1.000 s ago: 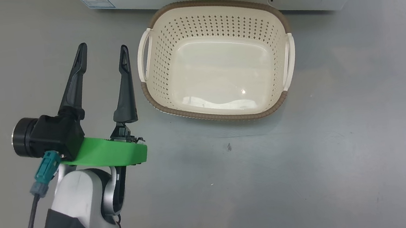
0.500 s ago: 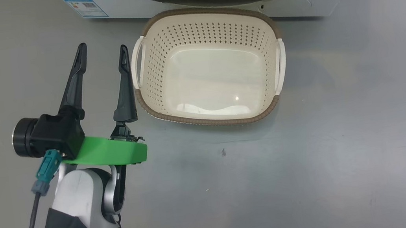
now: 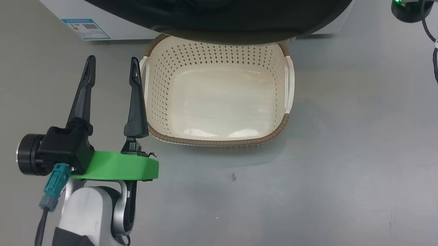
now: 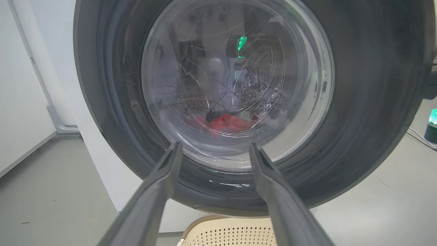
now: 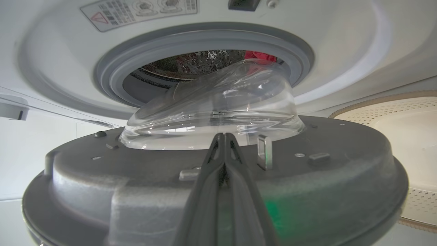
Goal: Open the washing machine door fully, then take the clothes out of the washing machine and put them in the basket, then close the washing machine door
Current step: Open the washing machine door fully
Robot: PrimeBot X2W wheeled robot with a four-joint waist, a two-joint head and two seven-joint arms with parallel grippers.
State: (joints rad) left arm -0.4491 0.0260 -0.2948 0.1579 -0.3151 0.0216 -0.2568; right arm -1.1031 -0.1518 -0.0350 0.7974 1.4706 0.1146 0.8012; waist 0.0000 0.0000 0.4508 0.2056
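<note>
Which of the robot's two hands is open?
The left gripper, beside the basket: its two fingers stand wide apart. The right gripper, by the washing machine door, has its fingers pressed together.

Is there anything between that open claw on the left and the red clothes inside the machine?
Yes. The door, only partly open, stands between the left gripper and the clothes; they show through it.

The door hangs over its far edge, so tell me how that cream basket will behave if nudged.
The basket is probably light: thin perforated plastic, nothing in it. On the smooth grey floor it would likely slide rather than tip, being wide and low. Its walls look fairly stiff, braced by the brown rim.
</note>
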